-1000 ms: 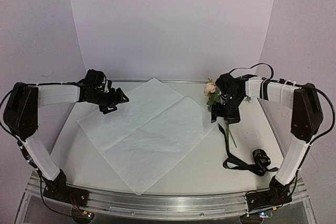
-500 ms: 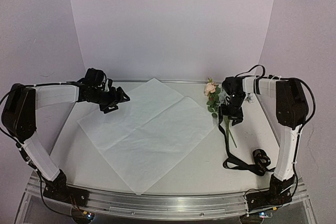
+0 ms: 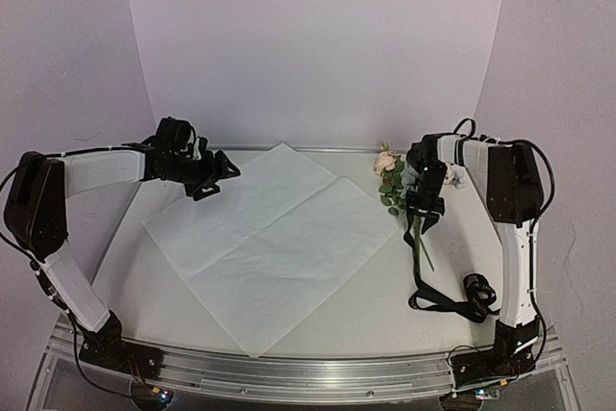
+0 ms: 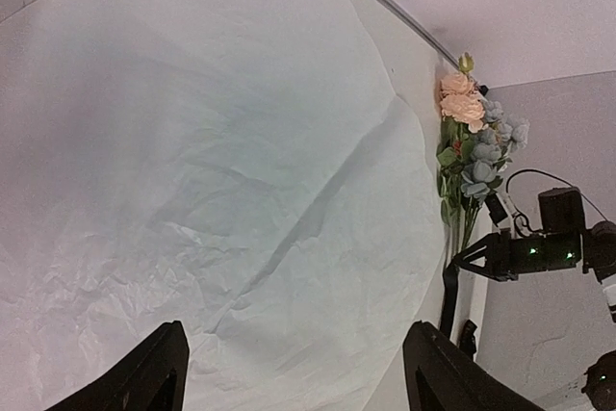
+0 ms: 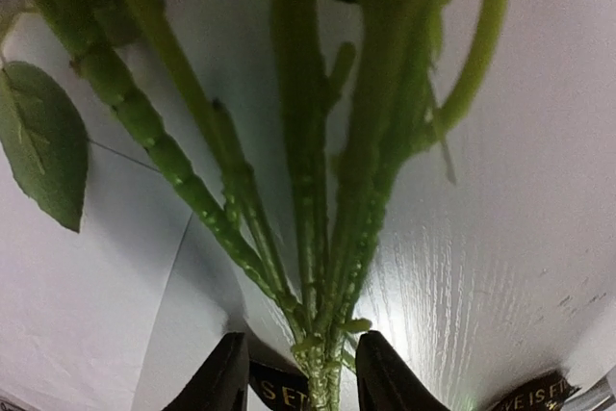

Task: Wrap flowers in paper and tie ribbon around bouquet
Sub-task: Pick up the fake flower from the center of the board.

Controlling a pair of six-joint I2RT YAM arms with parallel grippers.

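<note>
Right end effector straddles the flowers, half-closed; whether it grips, I cannot tell. Ribbon just beneath it could get pinched and dragged. Left end effector gapes, empty.

The only writing that can be read stands on the black ribbon, in the right wrist view at the bottom edge, just under the foot of the green stems of the flowers: pale capital letters give a fragment like "S ET", cut off by the frame. A second piece of this ribbon, in the bottom right corner, carries pale capitals that look like "VE IS ET", but the first letters are blurred. In the top view and the left wrist view the lettering is too small to read.
</note>
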